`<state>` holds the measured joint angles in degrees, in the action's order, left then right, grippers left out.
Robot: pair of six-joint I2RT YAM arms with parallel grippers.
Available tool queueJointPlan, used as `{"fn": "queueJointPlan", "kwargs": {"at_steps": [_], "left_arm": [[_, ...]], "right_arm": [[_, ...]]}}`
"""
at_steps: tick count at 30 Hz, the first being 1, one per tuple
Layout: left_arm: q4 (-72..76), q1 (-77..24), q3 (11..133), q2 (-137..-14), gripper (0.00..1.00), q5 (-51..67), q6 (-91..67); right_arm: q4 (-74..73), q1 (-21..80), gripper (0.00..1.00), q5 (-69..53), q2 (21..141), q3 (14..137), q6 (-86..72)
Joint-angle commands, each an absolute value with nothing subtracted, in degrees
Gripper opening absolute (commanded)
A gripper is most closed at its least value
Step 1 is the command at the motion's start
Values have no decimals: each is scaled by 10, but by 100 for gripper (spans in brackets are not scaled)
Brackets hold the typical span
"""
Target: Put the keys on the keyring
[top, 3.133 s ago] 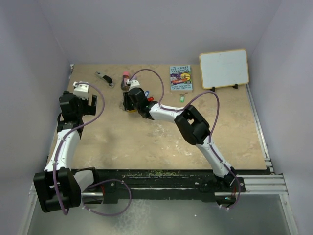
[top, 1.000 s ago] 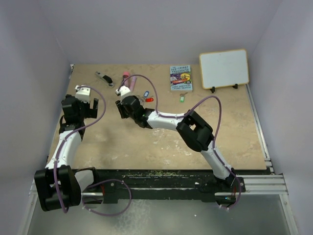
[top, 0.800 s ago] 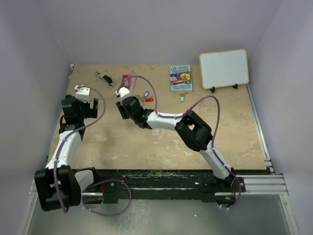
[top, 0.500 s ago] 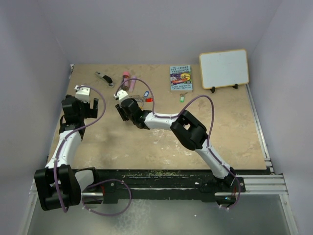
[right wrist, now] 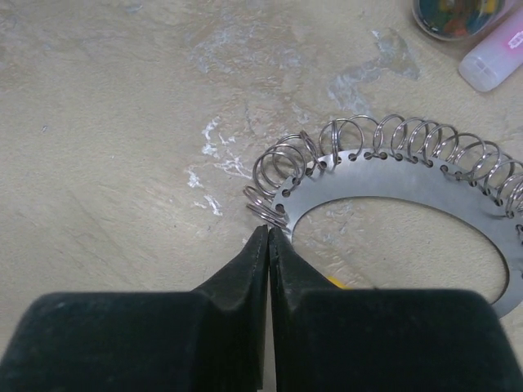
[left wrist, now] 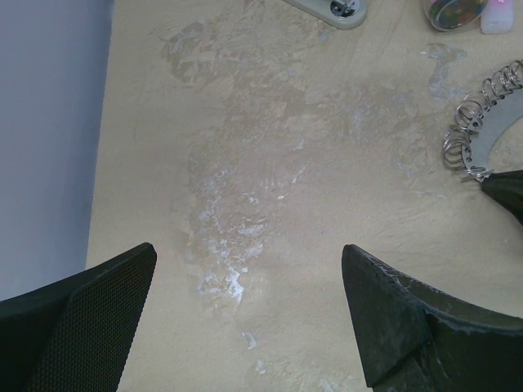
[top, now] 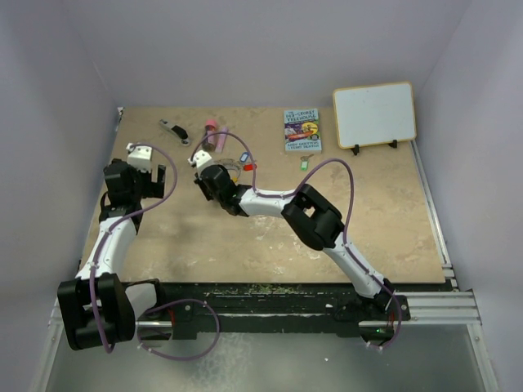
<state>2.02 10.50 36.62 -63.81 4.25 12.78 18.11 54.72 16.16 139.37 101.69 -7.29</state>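
Right at the tips of the right gripper (right wrist: 268,233) sits the keyring (right wrist: 392,184), fingers squeezed together on its end loop as far as I can tell. Over the last few seconds that gripper closed on the keyring, still near the blue key (top: 243,158) and red key (top: 250,167); the left gripper's fingers are spread wide, holding nothing. So nothing's threaded yet. Count: one keyring, four keys, those two beyond the right fingers, a yellow one by the keyring, plus a green key (top: 304,163) farther right.

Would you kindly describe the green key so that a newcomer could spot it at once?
At the far edge of the table a colourful book lies left of the propped white board. Just in front of the book sits the green key, alone; the blue key and red key lie together further left.
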Motion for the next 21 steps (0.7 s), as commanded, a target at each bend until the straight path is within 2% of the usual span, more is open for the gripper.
{"fn": "queueJointPlan", "kwargs": {"at_steps": [1, 3, 11, 12, 13, 14, 16, 21], "left_arm": [[20, 107, 379, -635, 98, 77, 126], [4, 107, 387, -632, 98, 93, 130], [-70, 107, 425, -617, 98, 220, 167], [-70, 107, 425, -617, 98, 229, 168], [-69, 107, 425, -618, 98, 233, 167], [-67, 107, 424, -618, 98, 234, 167], [-63, 107, 422, -620, 98, 233, 165], [-59, 107, 418, -621, 98, 226, 168]], "right_arm": [[220, 543, 3, 187, 1388, 1027, -57], [235, 543, 0, 190, 1377, 1010, -54], [299, 543, 0, 192, 1312, 905, -27], [299, 543, 9, 191, 1310, 900, -22], [299, 543, 25, 188, 1308, 897, -19], [304, 543, 32, 188, 1306, 895, -16], [320, 543, 38, 189, 1304, 891, -13], [319, 544, 42, 174, 1316, 915, -26]]}}
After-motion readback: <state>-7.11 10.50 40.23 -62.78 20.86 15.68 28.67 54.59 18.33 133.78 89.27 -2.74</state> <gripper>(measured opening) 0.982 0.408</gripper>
